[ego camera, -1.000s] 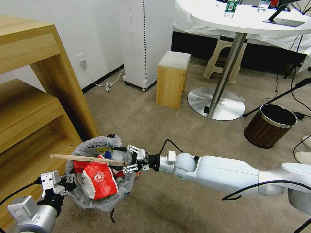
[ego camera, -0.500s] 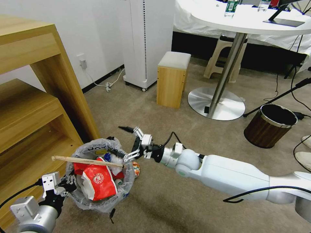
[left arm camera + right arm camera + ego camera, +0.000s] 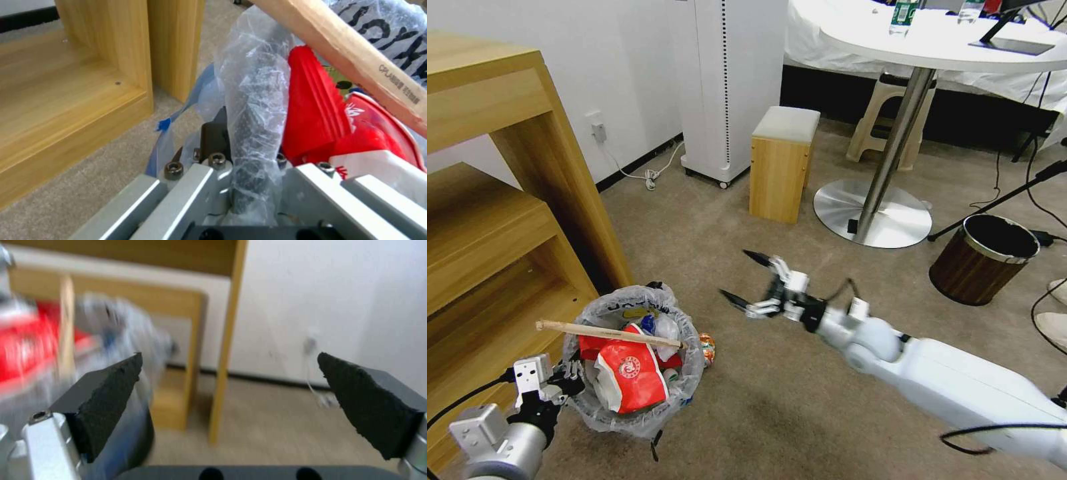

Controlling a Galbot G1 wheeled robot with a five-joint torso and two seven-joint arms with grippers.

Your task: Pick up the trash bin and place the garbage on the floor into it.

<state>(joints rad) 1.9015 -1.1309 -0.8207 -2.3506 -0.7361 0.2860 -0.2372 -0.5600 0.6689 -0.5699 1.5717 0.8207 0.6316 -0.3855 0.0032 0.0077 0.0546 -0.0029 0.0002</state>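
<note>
Head view: your left tool (image 3: 564, 385) clamps the trash bin (image 3: 634, 360) rim beside the wooden shelf (image 3: 487, 227) | right tool (image 3: 746, 280) spread wide, empty, over open floor (image 3: 747, 413) | orange can (image 3: 707, 348), probably, touches the bin's outer edge

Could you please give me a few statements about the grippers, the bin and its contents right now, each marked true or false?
1. The right gripper is open and holds nothing. True.
2. The left gripper is shut on the rim of the trash bin. True.
3. The wooden stick lies on the floor. False: it rests across the top of the trash bin.
4. The right gripper is inside the trash bin. False: it is above the floor, apart from the bin.
5. The brown bin is lying on its side. False: it stands upright.
</note>
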